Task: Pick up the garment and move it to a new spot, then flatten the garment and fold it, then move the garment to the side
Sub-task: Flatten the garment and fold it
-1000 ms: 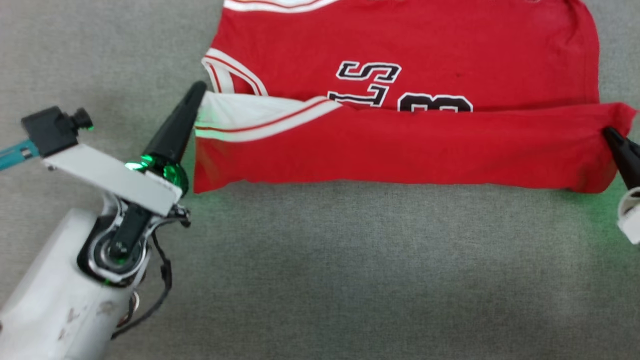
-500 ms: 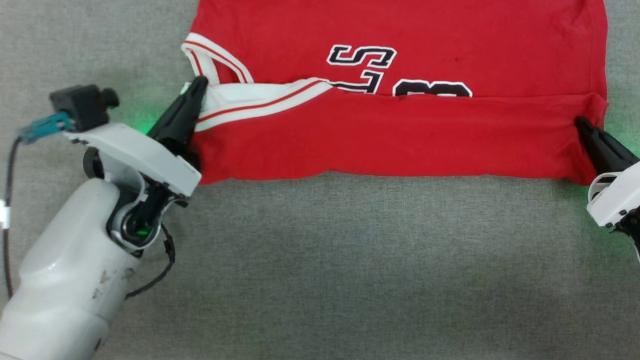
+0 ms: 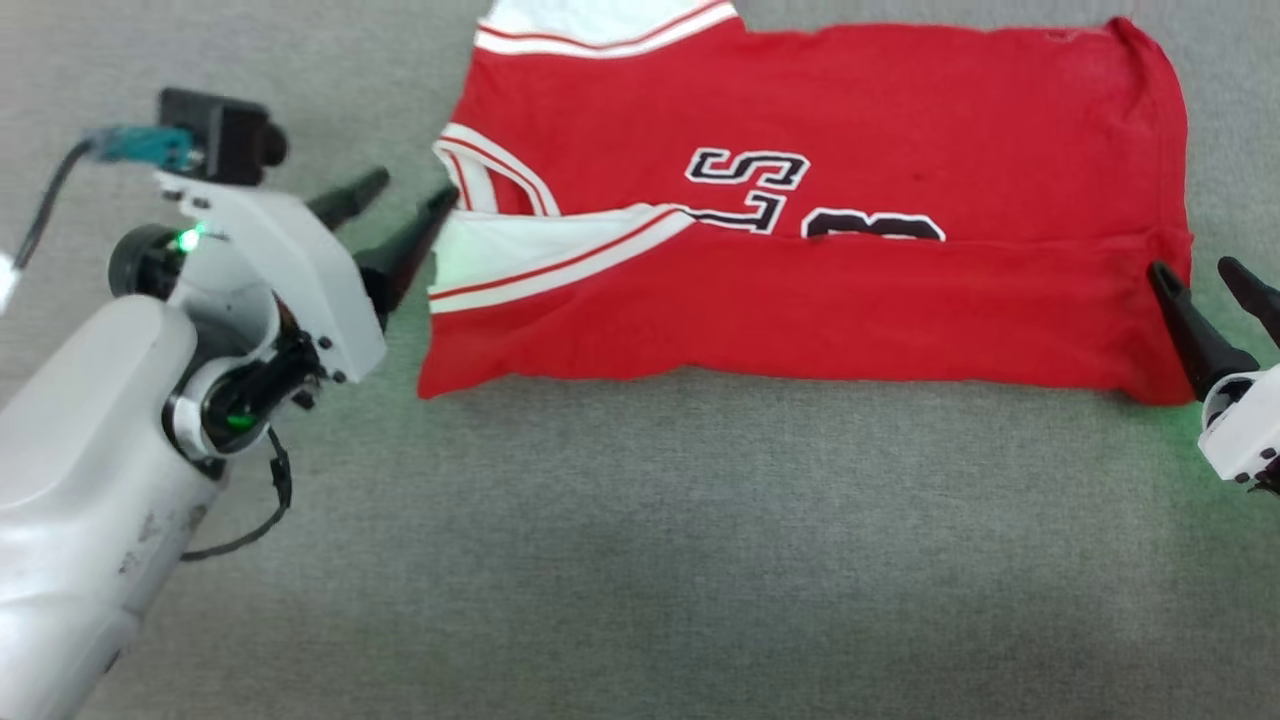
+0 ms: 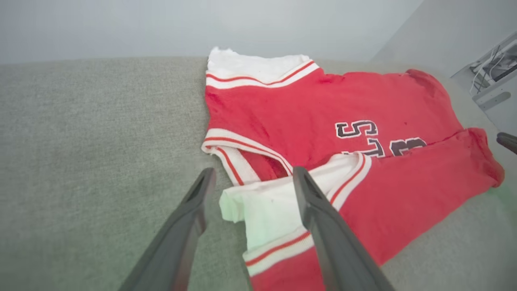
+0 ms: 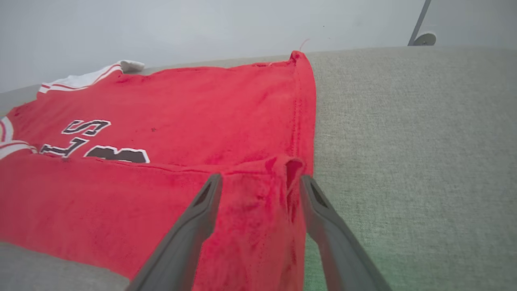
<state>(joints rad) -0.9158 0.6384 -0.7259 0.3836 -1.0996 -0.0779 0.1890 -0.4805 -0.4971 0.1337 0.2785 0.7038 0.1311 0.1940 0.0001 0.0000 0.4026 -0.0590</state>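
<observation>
Lying on the grey surface (image 3: 640,520), the garment (image 3: 820,310) stretched lengthwise, near edge folded over. The left gripper (image 3: 413,187) gaped empty beside its sleeve end, the right gripper (image 3: 1192,267) likewise beside its hem, the latter nearer the front.

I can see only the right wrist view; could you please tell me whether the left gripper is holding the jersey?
Observer: No. The left gripper is open, fingers spread at the collar end of the jersey, clamping nothing.
Operator: Thank you. Where does the near sleeve lie?
Observer: The near white sleeve is folded in with the jersey's near strip, its tip beside the striped collar.
</observation>
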